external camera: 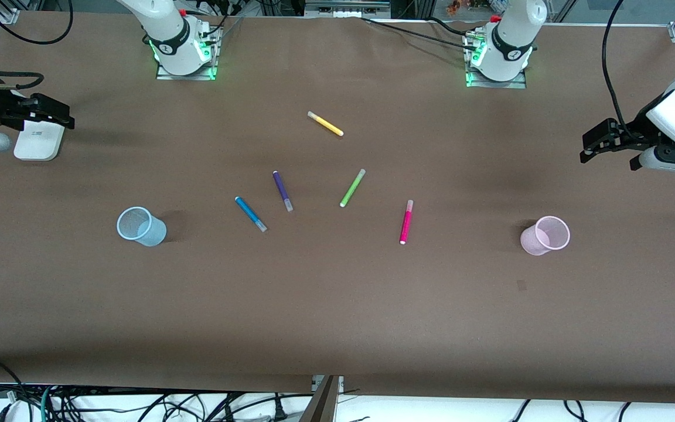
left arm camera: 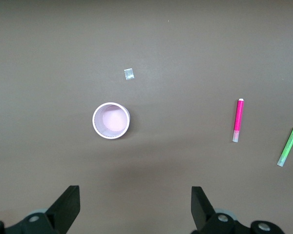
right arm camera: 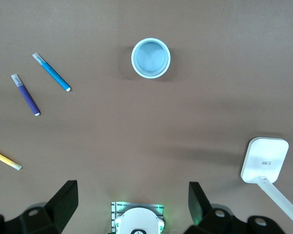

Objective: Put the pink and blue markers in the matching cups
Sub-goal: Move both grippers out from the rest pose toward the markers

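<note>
The pink marker (external camera: 406, 221) lies flat near the middle of the table, and also shows in the left wrist view (left arm camera: 238, 121). The blue marker (external camera: 250, 214) lies flat toward the right arm's end; the right wrist view shows it too (right arm camera: 52, 72). The pale pink cup (external camera: 545, 235) stands upright toward the left arm's end (left arm camera: 111, 120). The pale blue cup (external camera: 138, 225) stands upright toward the right arm's end (right arm camera: 151, 58). My left gripper (external camera: 592, 146) (left arm camera: 136, 204) hangs open and empty high over its end of the table. My right gripper (external camera: 59, 114) (right arm camera: 132, 202) hangs open and empty over its end.
A purple marker (external camera: 282, 190) lies beside the blue one. A green marker (external camera: 352, 187) and a yellow marker (external camera: 325, 123) lie mid-table. A white device (external camera: 38, 139) sits under the right gripper. A small scrap (external camera: 521, 285) lies near the pink cup.
</note>
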You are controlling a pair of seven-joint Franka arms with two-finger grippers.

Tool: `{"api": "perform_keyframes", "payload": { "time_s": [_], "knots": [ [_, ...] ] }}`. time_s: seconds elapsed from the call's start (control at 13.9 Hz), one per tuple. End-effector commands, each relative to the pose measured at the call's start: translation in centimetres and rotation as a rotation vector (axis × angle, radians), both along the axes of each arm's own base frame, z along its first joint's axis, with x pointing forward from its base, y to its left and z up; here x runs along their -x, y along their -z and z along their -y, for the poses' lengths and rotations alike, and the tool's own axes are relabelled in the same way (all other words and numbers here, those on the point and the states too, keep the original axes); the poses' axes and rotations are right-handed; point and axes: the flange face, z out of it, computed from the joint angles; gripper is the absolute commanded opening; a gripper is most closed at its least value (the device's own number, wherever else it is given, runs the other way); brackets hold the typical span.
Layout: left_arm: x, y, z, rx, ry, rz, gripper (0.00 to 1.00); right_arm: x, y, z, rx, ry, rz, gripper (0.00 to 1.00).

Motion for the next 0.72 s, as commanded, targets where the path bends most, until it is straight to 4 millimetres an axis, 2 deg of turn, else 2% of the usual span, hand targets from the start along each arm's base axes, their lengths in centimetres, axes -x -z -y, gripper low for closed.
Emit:
{"api": "perform_keyframes", "payload": {
  "time_s": [0.0,0.43,0.65],
  "knots": [
    [0.2,-0.4,-0.1,0.017,0.021,-0.004,1.00,-0.3,-0.5,0.2,-0.019,-0.002,0.006,1.00],
    [0.3,-0.4,-0.3,0.012,0.047,-0.009,1.00,-0.3,-0.6,0.5,-0.019,0.004,0.008,1.00],
    [-0.9,-1.8,-0.5,0.013,0.040,-0.006,1.00,-1.2,0.5,-0.1,-0.017,0.006,0.009,1.00]
  ]
}}
